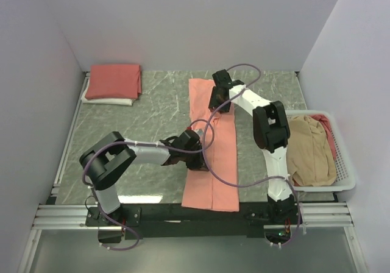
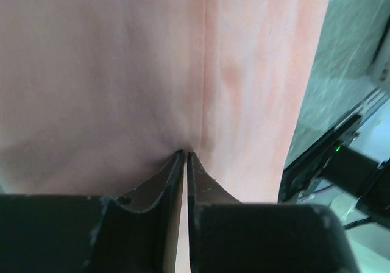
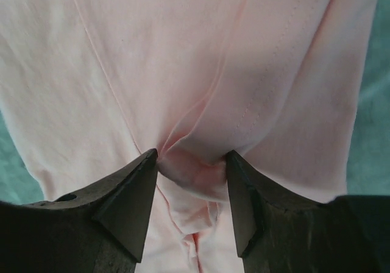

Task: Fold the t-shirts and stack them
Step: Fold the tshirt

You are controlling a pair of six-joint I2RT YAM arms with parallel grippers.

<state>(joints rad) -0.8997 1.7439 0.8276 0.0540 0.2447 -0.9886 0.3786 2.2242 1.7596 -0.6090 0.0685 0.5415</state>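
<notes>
The left claw gripped a fold of the pink shirt; the right claw gaped astride another bunch.

Top camera: is sitting high above and behind the arms, looking down from far off at the whole table.
Left wrist camera: is riding on the left arm, looking past the left gripper, very near the pink shirt.
Right wrist camera: is riding on the right arm, looking past the right gripper, very near the cloth.
Shared part: all three are seeing the pink shirt; the top and left wrist cameras are both seeing table beside it.
</notes>
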